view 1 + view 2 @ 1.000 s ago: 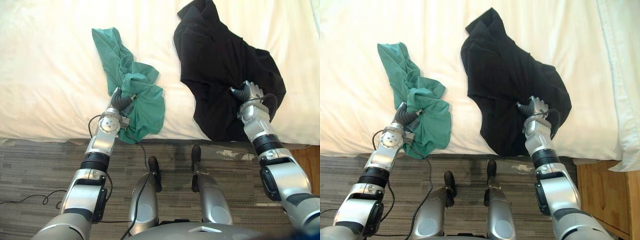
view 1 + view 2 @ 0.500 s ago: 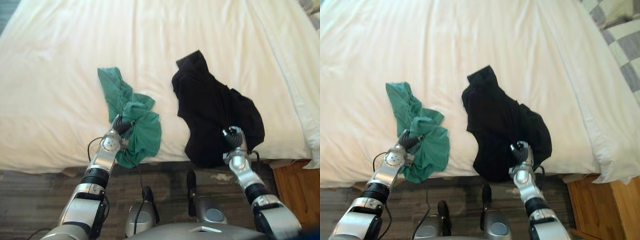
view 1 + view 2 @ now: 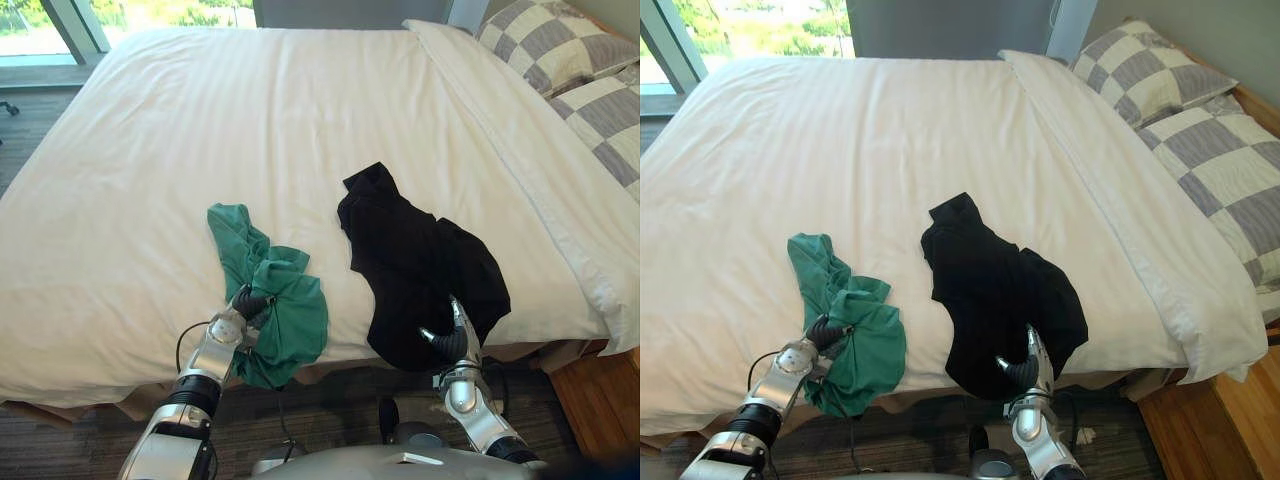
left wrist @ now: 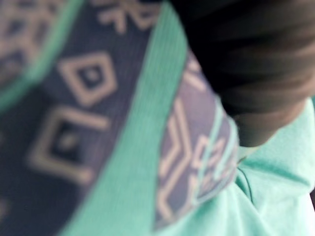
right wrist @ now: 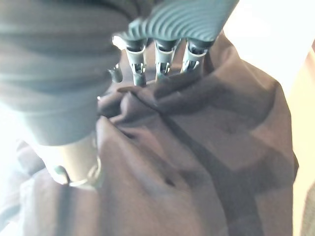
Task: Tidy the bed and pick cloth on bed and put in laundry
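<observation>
The green cloth [image 3: 283, 312] carries a dark band [image 4: 81, 118] of pale geometric shapes, with no letters legible. It lies low and left of centre on the white bed [image 3: 190, 130], its lower end hanging over the near edge. The left hand [image 3: 246, 304] is buried in it; I cannot tell its grip. At lower right, the right hand [image 3: 449, 341] is open over the black cloth [image 3: 412, 258], its fingers and thumb spread apart.

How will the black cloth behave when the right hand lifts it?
Probably floppy: the black cloth lies in soft folds and bunches at the right hand. Likely light, since it looks thin. Spread well past the hand across the bed, it would probably hang and trail.
</observation>
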